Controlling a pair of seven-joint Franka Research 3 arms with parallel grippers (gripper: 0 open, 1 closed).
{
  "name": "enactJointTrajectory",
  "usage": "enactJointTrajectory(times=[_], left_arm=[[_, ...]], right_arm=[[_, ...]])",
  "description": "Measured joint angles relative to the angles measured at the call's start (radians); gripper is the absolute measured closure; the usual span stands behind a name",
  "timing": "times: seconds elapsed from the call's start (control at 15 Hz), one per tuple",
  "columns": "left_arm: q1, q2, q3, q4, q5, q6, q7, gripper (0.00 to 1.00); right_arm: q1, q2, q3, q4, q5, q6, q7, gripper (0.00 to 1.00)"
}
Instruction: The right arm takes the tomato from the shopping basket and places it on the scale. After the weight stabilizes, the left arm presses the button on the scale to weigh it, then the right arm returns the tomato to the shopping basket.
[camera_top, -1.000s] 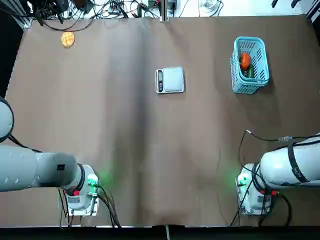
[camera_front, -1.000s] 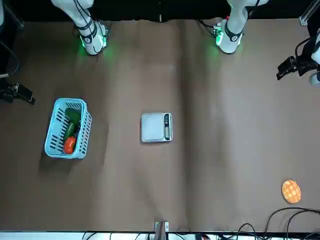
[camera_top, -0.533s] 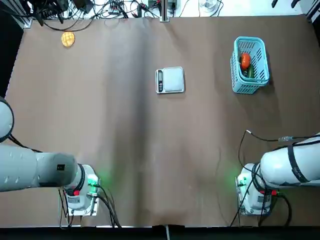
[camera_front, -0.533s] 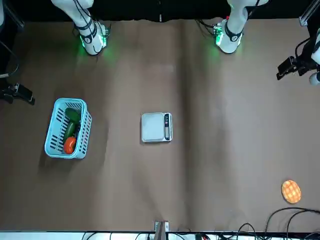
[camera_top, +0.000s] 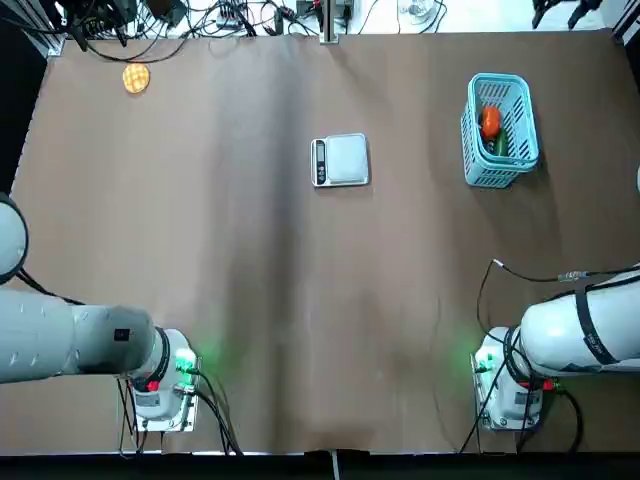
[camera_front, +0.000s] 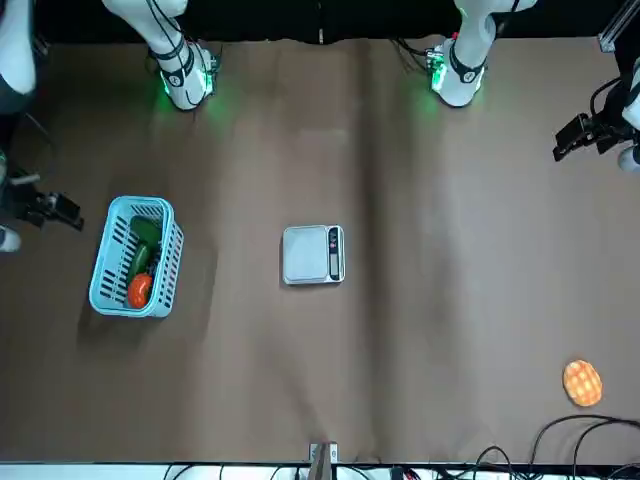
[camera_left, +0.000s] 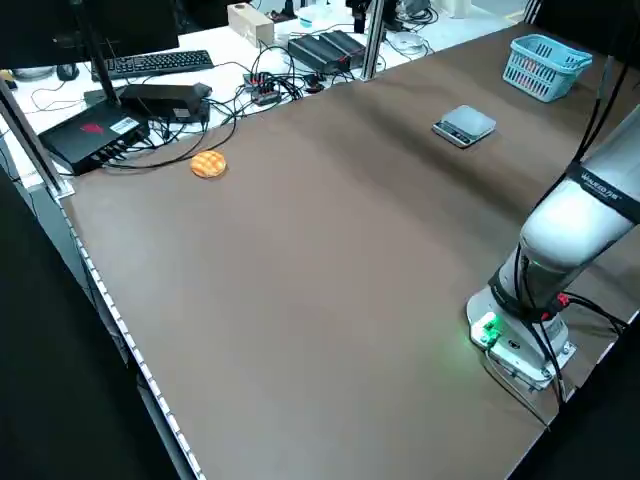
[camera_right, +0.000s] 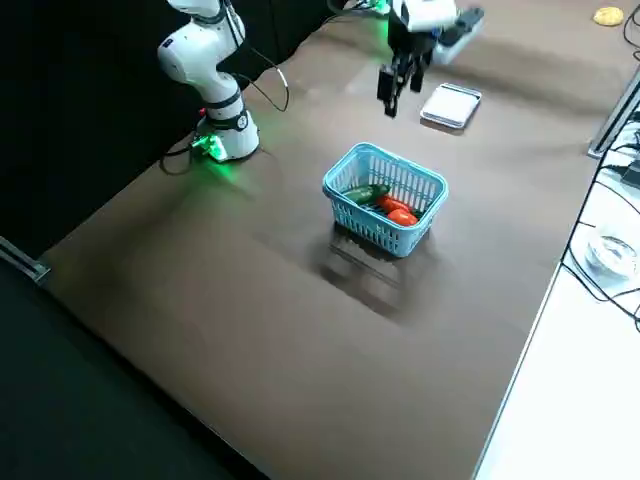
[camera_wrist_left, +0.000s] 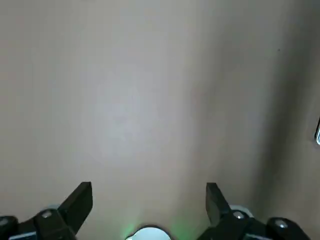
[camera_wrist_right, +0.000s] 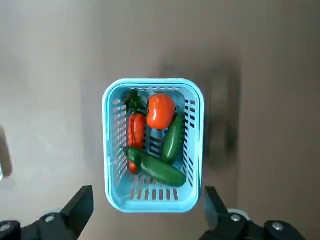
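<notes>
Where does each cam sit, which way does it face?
Top: overhead, down at table; both arms' bases.
Front: across table, facing robot; left hand and right hand at opposite edges.
Left side: raised at robot's left, diagonally down; one arm.
Right side: raised at robot's right, diagonally down; one base, one hand.
Left wrist: down at table; own open fingers.
Right wrist: over basket; own open fingers.
Top and front share scale.

Soft glare on brown tabletop, green glow by arm bases, blurred basket shadow, dark surroundings
</notes>
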Motion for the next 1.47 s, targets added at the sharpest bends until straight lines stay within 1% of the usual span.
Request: enactJointTrajectory(times=[0.13,0.27,0.47,0.6,0.8,0.93,1.13,1.2,1.47], left_arm=[[0.0,0.001,0.0,0.0,0.003,0.011,0.034,0.0],[0.001,0.002,0.0,0.0,0.017,0.023,0.142,0.0],[0.002,0.005,0.0,0.0,0.02,0.025,0.259,0.0],[0.002,0.007,0.0,0.0,0.026,0.025,0.335,0.0],[0.002,0.009,0.0,0.001,0.026,0.025,0.459,0.0],[0.002,0.013,-0.001,0.001,0.027,0.025,0.507,0.0],[-0.005,0.027,-0.009,0.0,0.027,0.025,0.562,0.0],[-0.016,0.052,-0.017,0.0,0.028,0.025,0.576,0.0],[-0.035,0.13,-0.057,0.008,0.052,0.037,0.616,0.0]], right_arm=[[-0.001,0.016,-0.004,-0.071,-0.002,0.078,0.0,0.03],[-0.001,0.038,-0.005,-0.133,-0.005,0.142,0.0,0.03],[0.002,0.096,-0.003,-0.184,-0.006,0.245,0.0,0.04],[0.005,0.149,-0.002,-0.195,-0.006,0.306,0.004,0.04],[0.01,0.222,-0.002,-0.195,-0.006,0.354,0.011,0.09],[0.012,0.255,-0.001,-0.196,-0.006,0.381,0.041,0.11],[0.011,0.298,-0.002,-0.196,-0.006,0.417,0.087,0.11],[0.011,0.313,-0.002,-0.195,-0.006,0.419,0.132,0.11],[0.011,0.336,-0.002,-0.195,-0.006,0.44,0.203,0.12]])
